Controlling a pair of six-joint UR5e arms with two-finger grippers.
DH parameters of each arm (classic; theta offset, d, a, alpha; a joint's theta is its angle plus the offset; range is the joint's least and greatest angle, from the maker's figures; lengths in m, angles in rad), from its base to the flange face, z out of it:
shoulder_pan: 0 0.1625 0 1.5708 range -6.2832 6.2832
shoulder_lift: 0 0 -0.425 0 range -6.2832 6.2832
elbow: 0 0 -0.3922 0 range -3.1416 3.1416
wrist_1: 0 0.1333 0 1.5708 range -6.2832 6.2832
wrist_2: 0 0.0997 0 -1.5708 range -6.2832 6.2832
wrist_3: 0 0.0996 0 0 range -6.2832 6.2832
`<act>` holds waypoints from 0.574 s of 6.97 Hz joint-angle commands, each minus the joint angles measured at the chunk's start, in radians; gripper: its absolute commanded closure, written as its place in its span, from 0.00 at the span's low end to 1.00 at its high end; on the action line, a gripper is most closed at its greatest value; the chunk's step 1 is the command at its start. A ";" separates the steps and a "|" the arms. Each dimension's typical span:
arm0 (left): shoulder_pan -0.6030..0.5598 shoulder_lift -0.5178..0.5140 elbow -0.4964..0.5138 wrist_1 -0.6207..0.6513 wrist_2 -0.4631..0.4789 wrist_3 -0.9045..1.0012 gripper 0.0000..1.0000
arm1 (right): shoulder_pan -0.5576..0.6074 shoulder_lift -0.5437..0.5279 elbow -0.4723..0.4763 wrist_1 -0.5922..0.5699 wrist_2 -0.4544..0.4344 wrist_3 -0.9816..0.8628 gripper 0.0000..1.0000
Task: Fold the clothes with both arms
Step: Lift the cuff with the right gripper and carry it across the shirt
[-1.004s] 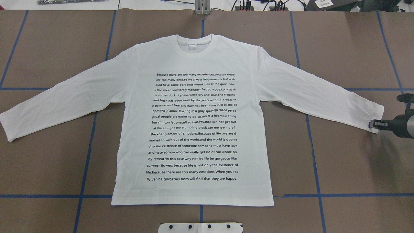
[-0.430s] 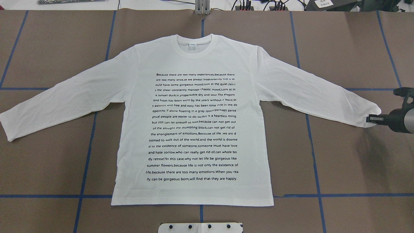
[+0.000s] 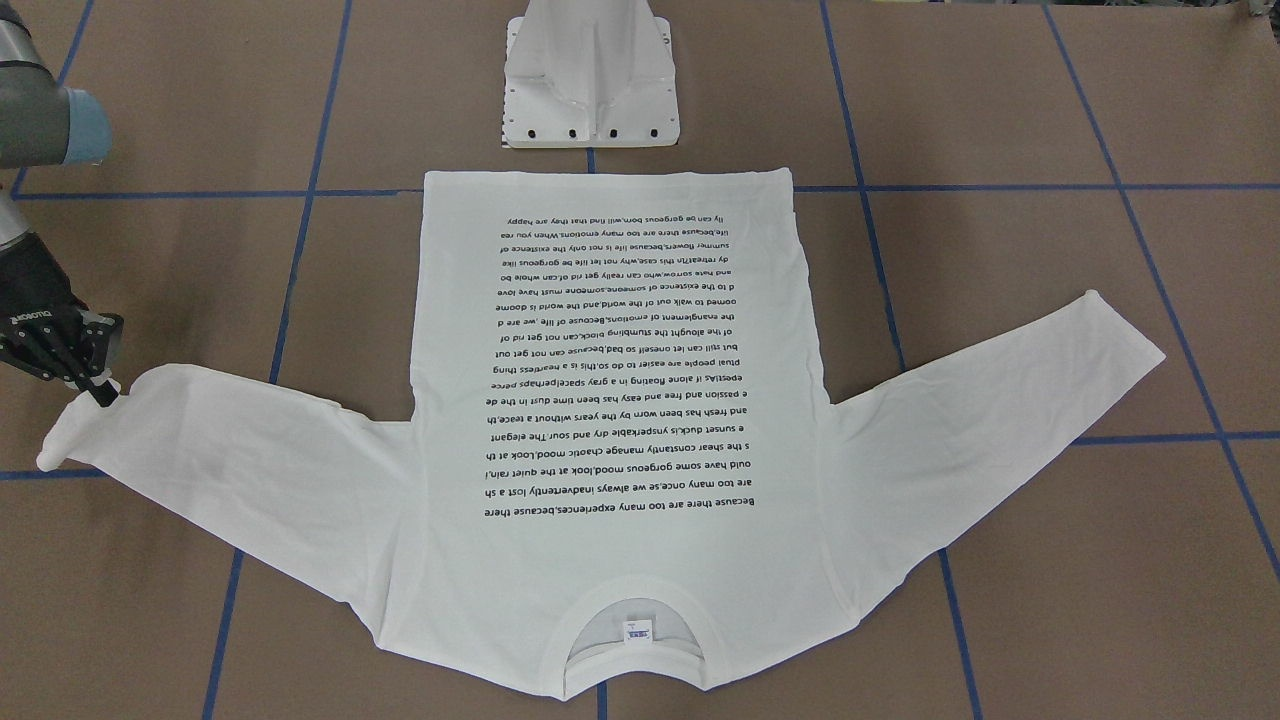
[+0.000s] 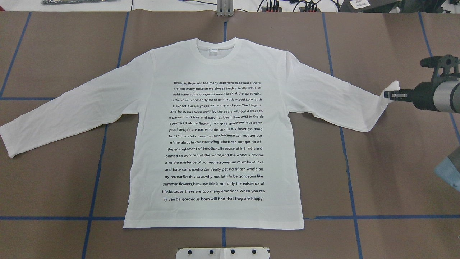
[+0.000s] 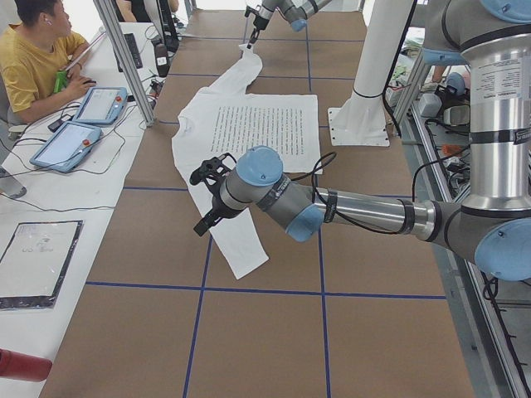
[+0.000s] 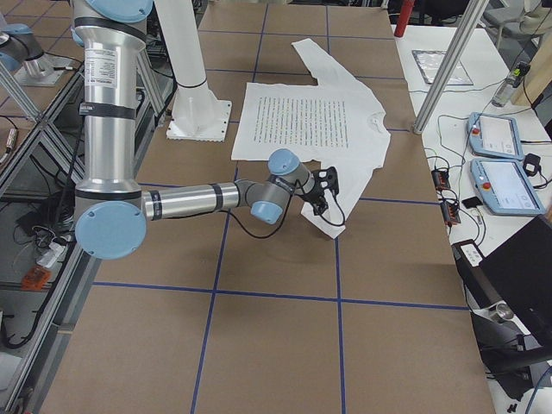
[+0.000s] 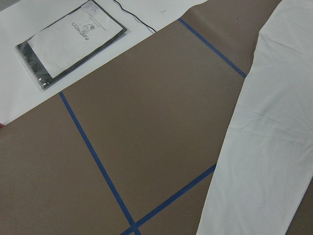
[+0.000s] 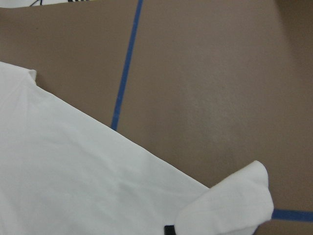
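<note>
T-shirt (image 4: 215, 144) flat, print up, middle of table (image 4: 395, 172), collar toward far edge. Right gripper (image 4: 391, 95) clamped on right cuff (image 4: 394, 86), cuff raised near table's right edge. Left gripper (image 5: 203, 224) near left sleeve (image 4: 54, 118), cannot tell if open or closed. No fold complete yet.

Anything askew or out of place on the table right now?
Nothing stands out. The T-shirt lies flat, print up. Only the sleeve end at the right claw is bunched and raised, since that claw pinches it. The other sleeve lies straight.

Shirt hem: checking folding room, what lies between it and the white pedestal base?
Only bare brown table with a blue tape line, per the overhead view.
</note>
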 commanded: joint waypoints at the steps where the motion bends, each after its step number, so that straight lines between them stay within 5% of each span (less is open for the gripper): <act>1: -0.001 0.000 -0.001 -0.001 0.000 -0.001 0.00 | 0.011 0.180 -0.004 -0.108 0.006 -0.083 1.00; 3: 0.001 -0.001 -0.001 -0.001 0.000 -0.006 0.00 | -0.034 0.478 -0.004 -0.505 -0.026 0.018 1.00; 4: 0.001 -0.003 0.000 0.001 0.000 -0.007 0.00 | -0.083 0.590 -0.022 -0.587 -0.127 0.094 1.00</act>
